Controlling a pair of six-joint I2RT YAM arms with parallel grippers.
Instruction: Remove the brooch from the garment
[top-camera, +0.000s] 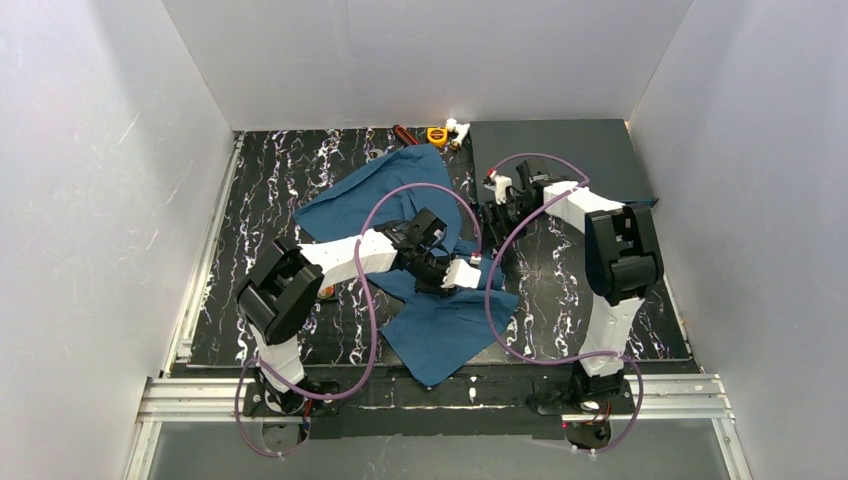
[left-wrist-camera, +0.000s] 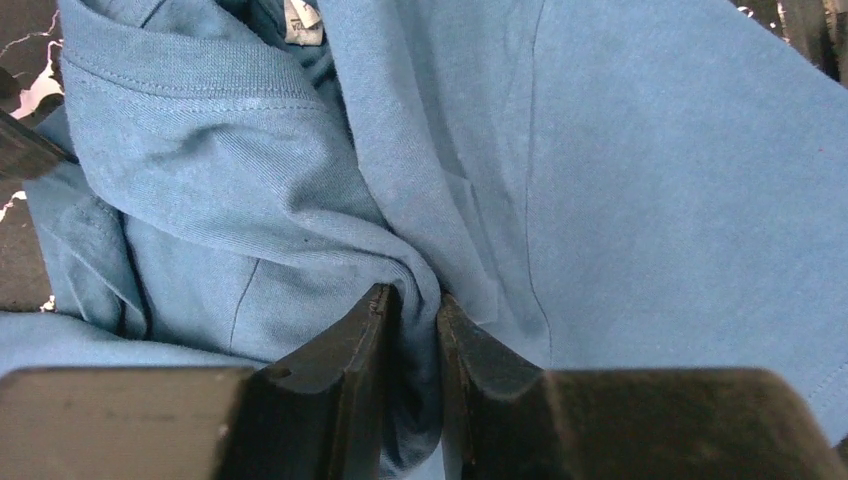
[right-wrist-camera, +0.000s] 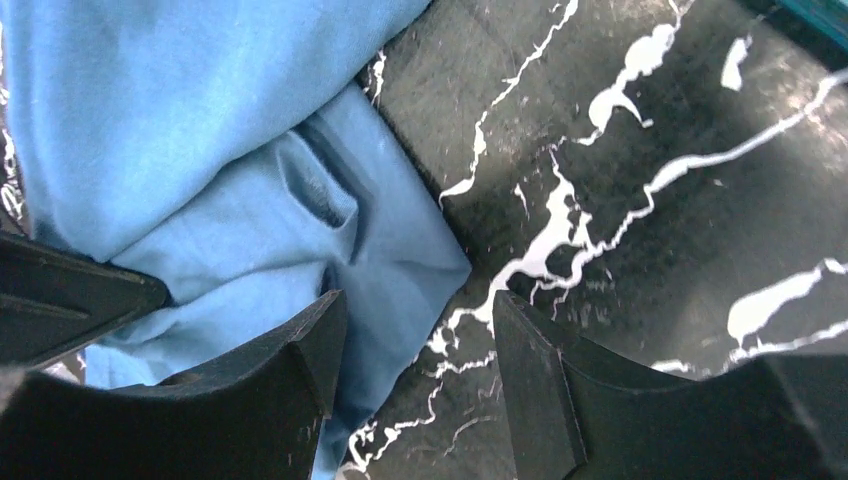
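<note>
Black stone-look table (top-camera: 250, 220) with white squiggly lines fills the floor of a box with white walls. The left arm reaches from the near left corner over to the middle.

The big dark teal-blue T-shirt (top-camera: 375, 200) of soft cloth lies crumpled near the middle of the table. One part spreads toward the back and one part reaches the near edge.

The left gripper (top-camera: 452, 270) is down on the middle of the T-shirt. In the left wrist view its two black fingers (left-wrist-camera: 350, 350) are very close together. A fold of the T-shirt (left-wrist-camera: 300, 200) is squeezed tight between them. Above the fold is the ribbed neck band (left-wrist-camera: 200, 80), and a small white label (left-wrist-camera: 303, 20) peeks out at the top.

Just to the right, the right gripper (top-camera: 497, 212) hangs by the right side of the T-shirt. In the right wrist view its fingers (right-wrist-camera: 300, 370) are spread wide, with nothing between them. One finger is over the edge of the blue cloth (right-wrist-camera: 200, 150). The other is over bare table.

At the back edge, just behind the T-shirt, sit three little things: a thin dark red thing (top-camera: 405, 133), an orange-yellow thing (top-camera: 437, 135) and a white thing (top-camera: 458, 128). They are too small to tell what they are.

A flat dark grey board (top-camera: 570, 150) lies in the back right corner. Purple cables (top-camera: 365, 300) loop over both arms.
</note>
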